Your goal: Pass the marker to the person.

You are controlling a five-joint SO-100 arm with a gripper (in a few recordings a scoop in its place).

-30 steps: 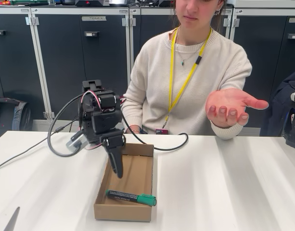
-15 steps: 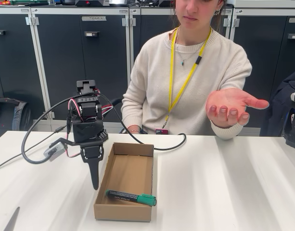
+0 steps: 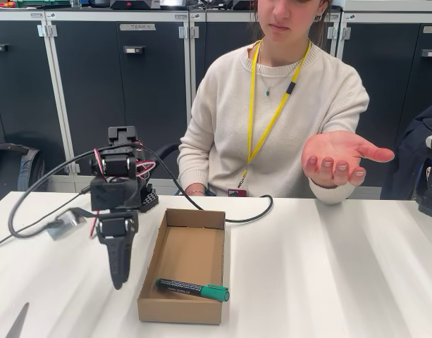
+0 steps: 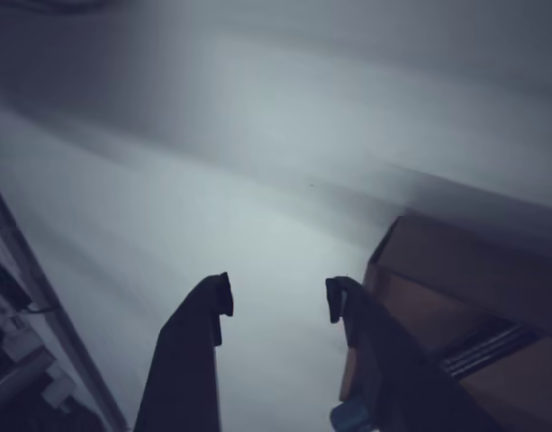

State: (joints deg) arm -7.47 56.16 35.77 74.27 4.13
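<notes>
Marker [image 3: 192,289] lies in the box [image 3: 189,253], along its near wall, cap to the right. Gripper [image 4: 277,298] spread, holding nothing, above the table [image 3: 328,267] just left of the box. Person [image 3: 279,105] at the far edge, palm [image 3: 339,156] up.

Count, fixed view:
1 marker [image 3: 192,289], 1 cardboard box [image 3: 217,266], 1 arm [image 3: 117,190] with 2 jaws, 1 person [image 3: 279,105] with 1 raised hand [image 3: 339,156], 1 desk [image 3: 328,267].
</notes>
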